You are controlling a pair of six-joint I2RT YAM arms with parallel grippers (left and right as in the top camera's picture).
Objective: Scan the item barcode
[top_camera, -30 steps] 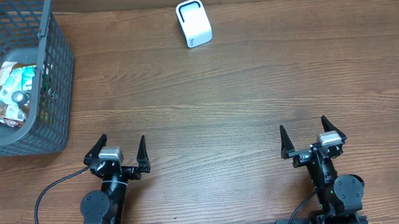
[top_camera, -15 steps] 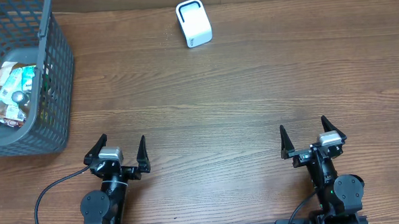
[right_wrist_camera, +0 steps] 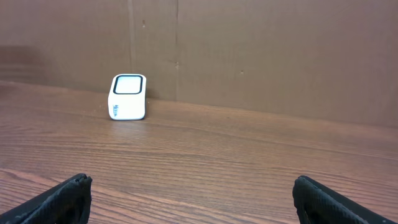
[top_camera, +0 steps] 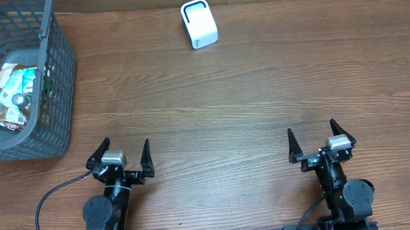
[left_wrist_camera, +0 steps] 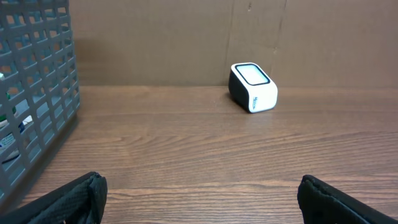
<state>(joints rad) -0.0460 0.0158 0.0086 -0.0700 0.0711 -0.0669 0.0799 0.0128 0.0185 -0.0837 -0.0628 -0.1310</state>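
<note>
white scanner [top_camera: 199, 24] with a dark window on top, parked near the far edge of the wood bench [top_camera: 259, 92], a bit left of the middle and just in front of the cardboard wall [left_wrist_camera: 186, 37]. it's tilted a little, window end toward the wall. nothing is touching it.

the items [top_camera: 13, 95] are a heap of crinkly packets down in the grey mesh basket [top_camera: 59, 73], which sits at the bench's left edge, well apart from the scanner. can't make out any barcode on them, too small and jumbled.

left claw [top_camera: 126, 146] is at the near edge on the left side, fingers spread wide, gripping nothing. right claw [top_camera: 311, 132] is at the near edge on the right side, same deal: wide apart and empty. both point toward the far edge, well apart from the scanner and the basket.

from the left wrist the basket wall fills the left side and the scanner is ahead, slightly right. from the right wrist the scanner is ahead and off to the left. a black cable [top_camera: 49, 198] loops off the left claw.
</note>
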